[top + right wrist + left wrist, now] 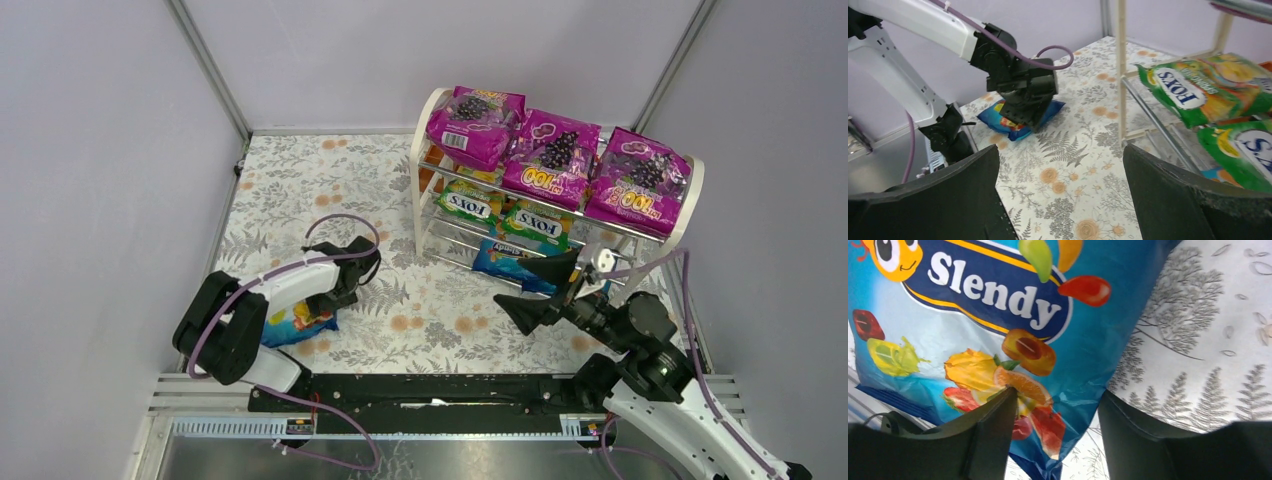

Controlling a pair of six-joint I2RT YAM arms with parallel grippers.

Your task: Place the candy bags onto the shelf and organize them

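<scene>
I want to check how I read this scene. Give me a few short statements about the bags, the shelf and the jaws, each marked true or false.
1. Three magenta bags lie on the top tier of the shelf. True.
2. The right arm's jaws hold a bag. False: they stand open and empty.
3. A blue Slendy bag lies on the table under the left arm's jaws. True.
4. The FOX'S bags sit on the top tier. False: they lie below it.

A white tablecloth [400,320] printed with grey ferns and orange flowers. Plain lavender walls [100,150] surround it, and a black rail [430,393] runs along its near edge.
</scene>
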